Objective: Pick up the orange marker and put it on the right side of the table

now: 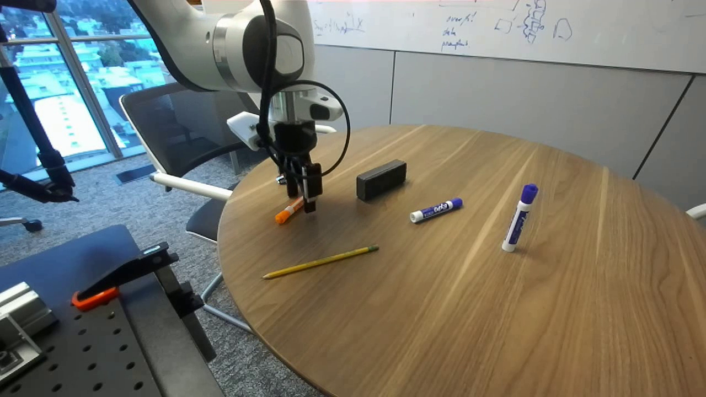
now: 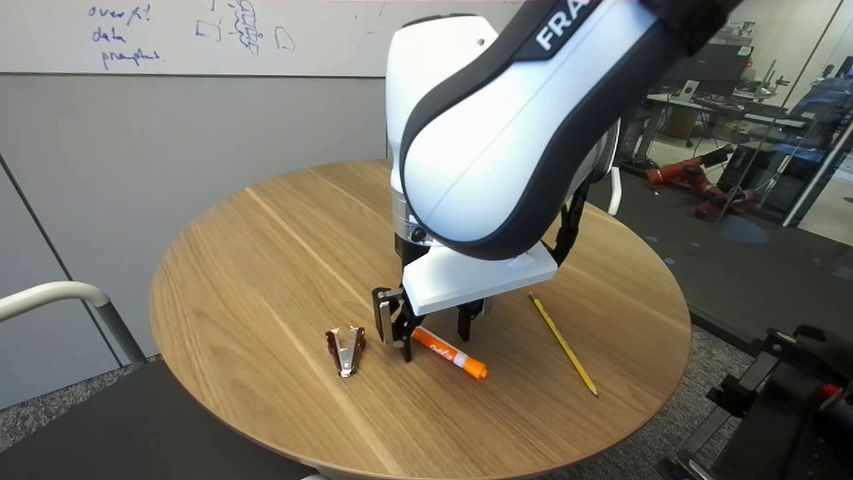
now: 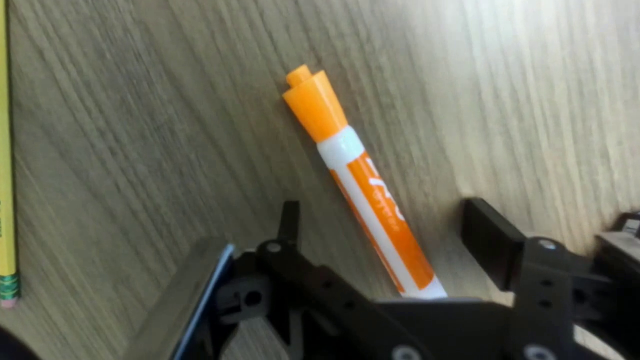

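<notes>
The orange marker (image 1: pixel 283 214) lies on the round wood-grain table (image 1: pixel 441 309). It also shows in an exterior view (image 2: pixel 450 351), with its orange cap toward the near table edge. My gripper (image 2: pixel 436 347) is open and low over the marker, pointing down. In the wrist view the gripper (image 3: pixel 380 210) has one finger on each side of the marker (image 3: pixel 370 200), with gaps on both sides. The marker's white rear end is partly hidden behind the gripper body. The gripper (image 1: pixel 302 202) also shows in an exterior view, where it hides the marker's far part.
A yellow pencil (image 1: pixel 320 263) lies near the marker. A staple remover (image 2: pixel 346 350) lies on the marker's other side. A black eraser block (image 1: pixel 381 179), a lying purple-and-white marker (image 1: pixel 436 210) and a standing one (image 1: pixel 519 218) are farther along the table. A chair (image 1: pixel 187 138) stands at the edge.
</notes>
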Available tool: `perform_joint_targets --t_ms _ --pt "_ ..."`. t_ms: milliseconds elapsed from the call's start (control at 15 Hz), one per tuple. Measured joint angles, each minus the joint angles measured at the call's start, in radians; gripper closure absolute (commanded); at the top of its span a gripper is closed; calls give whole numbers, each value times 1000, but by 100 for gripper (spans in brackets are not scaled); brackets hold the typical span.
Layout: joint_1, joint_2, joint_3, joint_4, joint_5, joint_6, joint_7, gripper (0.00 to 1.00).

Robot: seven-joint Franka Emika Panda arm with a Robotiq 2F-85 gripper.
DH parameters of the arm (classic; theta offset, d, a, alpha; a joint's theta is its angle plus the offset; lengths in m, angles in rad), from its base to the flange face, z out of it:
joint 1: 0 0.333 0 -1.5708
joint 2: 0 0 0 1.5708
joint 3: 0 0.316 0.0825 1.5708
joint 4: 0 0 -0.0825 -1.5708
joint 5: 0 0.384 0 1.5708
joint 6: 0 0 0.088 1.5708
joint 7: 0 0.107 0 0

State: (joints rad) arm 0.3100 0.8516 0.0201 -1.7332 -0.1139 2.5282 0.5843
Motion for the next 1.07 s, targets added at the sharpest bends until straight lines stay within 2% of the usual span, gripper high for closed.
perform_joint_targets --t_ms 467,733,1067 --pt "12 14 -3 58 11 -44 0 99" --pt "12 -17 -3 60 24 -85 -2 95" --pt "-42 -202 -37 -25 56 -138 -4 95"
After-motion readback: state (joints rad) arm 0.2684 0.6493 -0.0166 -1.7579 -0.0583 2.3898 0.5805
